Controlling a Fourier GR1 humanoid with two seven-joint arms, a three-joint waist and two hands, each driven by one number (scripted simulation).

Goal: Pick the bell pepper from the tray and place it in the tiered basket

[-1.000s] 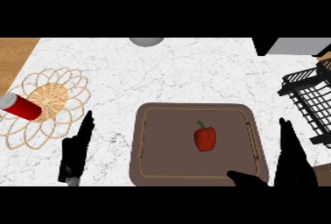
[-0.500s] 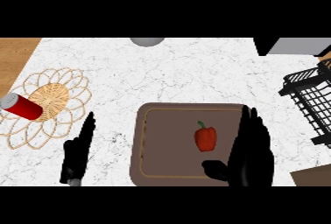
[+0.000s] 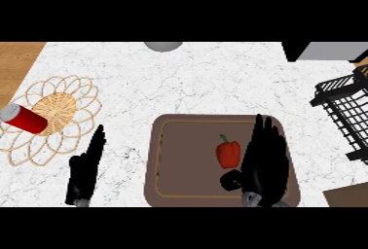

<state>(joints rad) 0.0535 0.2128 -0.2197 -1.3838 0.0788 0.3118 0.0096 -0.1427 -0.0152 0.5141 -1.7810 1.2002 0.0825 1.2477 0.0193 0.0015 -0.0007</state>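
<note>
One short gap matters: bell pepper (image 3: 229, 153) on the tray (image 3: 179, 192), just left of the straight, open fingers of the right hand (image 3: 265, 163), above the thumb. Long axis parallel to those fingers, stem pointing away. Left hand (image 3: 86, 168) open too, resting well apart. Tiered basket (image 3: 345, 112) right of the fingertips, path unobstructed. Red can (image 3: 25, 119) on woven mat (image 3: 61, 92), far left.
</note>
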